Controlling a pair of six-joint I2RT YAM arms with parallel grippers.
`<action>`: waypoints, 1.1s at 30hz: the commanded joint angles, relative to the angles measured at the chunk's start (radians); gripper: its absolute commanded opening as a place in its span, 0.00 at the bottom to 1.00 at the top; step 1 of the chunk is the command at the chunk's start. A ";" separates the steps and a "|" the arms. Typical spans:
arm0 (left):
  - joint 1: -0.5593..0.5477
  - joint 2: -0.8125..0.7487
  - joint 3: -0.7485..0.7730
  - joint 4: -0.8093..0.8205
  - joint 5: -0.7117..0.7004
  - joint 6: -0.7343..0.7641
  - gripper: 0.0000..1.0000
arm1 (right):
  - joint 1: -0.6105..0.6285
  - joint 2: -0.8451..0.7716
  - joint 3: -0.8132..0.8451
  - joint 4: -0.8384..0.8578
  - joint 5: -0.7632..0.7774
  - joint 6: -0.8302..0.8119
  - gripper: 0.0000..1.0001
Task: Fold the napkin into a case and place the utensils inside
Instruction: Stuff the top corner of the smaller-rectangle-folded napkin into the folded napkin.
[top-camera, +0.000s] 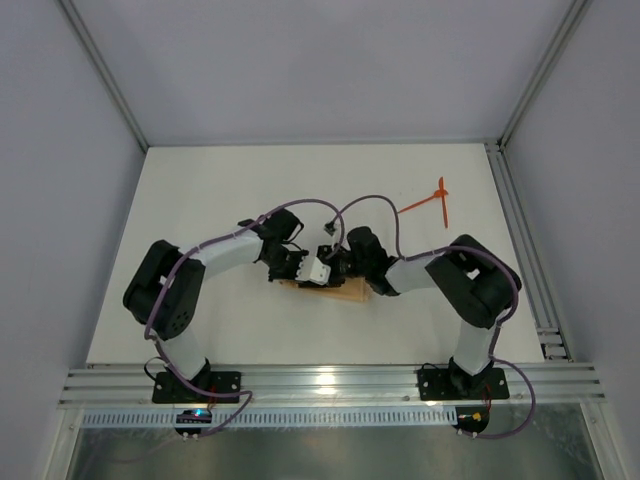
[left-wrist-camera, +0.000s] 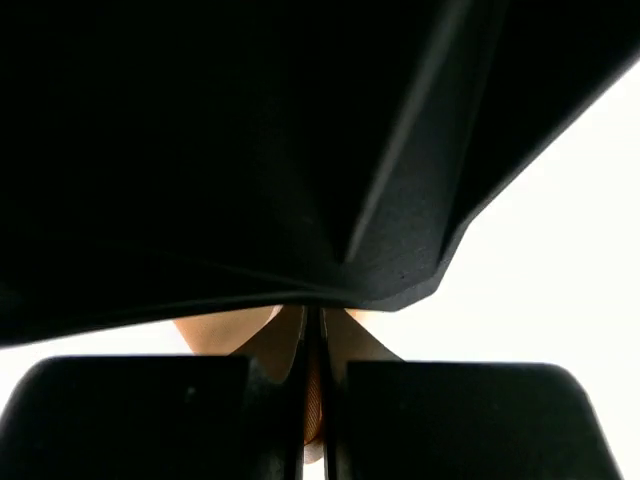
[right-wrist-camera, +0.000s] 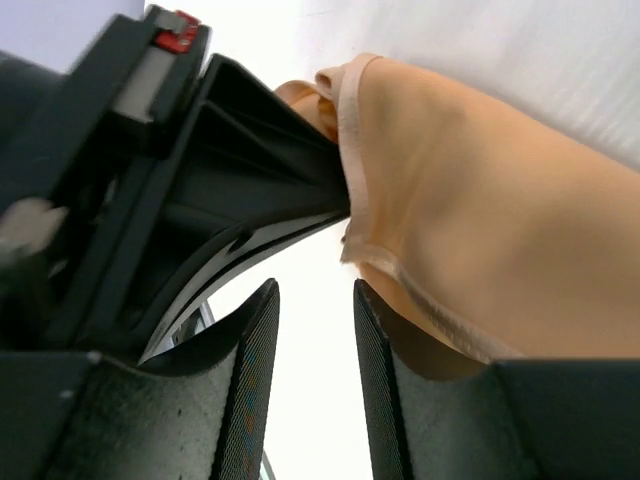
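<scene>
So, both arms are huddled over the soft peach-orange cloth napkin (right-wrist-camera: 480, 220), which sits about mid-counter, a bit toward the near edge. From above you only see a narrow strip of it poking out under the wrists, so I can't tell how far the fold has got.

The left tool (left-wrist-camera: 312, 360) is clamped tight, with a thin sliver of the orange cloth pinched between its fingers. My guess is it's pinning a hem or a layer so the fold doesn't spring open.

The right tool (right-wrist-camera: 316, 320) is parted to a middling gap with nothing between the pads. The napkin hangs just beside its right-hand finger, hemmed edge up and bulging a little, so that part is lifted off the white counter (top-camera: 200, 200) and not lying flat. It reads to me like one side holds while the other is free to grab somewhere new.

The two thin orange-red plastic utensils (top-camera: 425, 205) lie crossed near the far right corner, well apart from the cloth. That makes sense, since they're out of the way while folding goes on and within the right arm's side for later. The case isn't ready for them, as far as I can judge.
</scene>
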 joint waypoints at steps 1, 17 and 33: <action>0.008 0.024 -0.039 0.058 -0.045 0.045 0.00 | -0.035 -0.137 -0.010 -0.102 -0.036 -0.072 0.41; 0.009 0.012 -0.059 0.080 -0.031 0.059 0.00 | -0.287 -0.333 0.163 -0.679 0.129 -0.477 0.53; 0.011 -0.002 -0.073 0.097 -0.026 0.061 0.00 | -0.367 -0.092 0.296 -0.779 -0.059 -0.736 0.55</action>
